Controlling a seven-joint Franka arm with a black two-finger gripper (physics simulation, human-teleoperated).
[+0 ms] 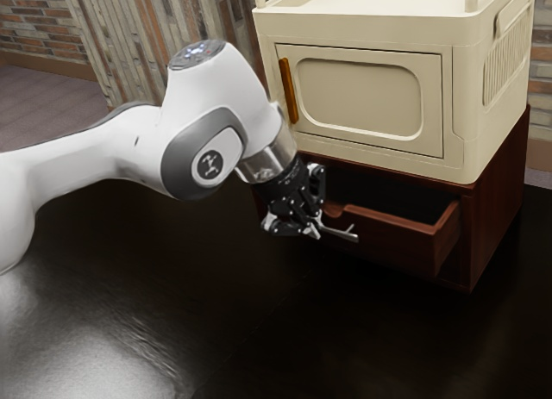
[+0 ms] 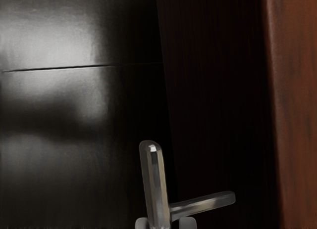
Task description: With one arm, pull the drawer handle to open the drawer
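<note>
- The smooth white arm (image 1: 90, 160) enters from the exterior view's left and reaches toward the silver metal wrist collar (image 1: 267, 162).
- Its bulky white rounded wrist housing (image 1: 226, 93) leans above the collar, tilted, with a dark grey oval cover (image 1: 177, 158) on the collar's exterior-view left.
- The black jointed metal pincer (image 1: 316, 223) points obliquely downward, below the collar and toward the exterior view's right.

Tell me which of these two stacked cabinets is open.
The lower, reddish-brown cabinet: its drawer sticks partway out, whereas the cream cabinet on top has its door shut.
</note>
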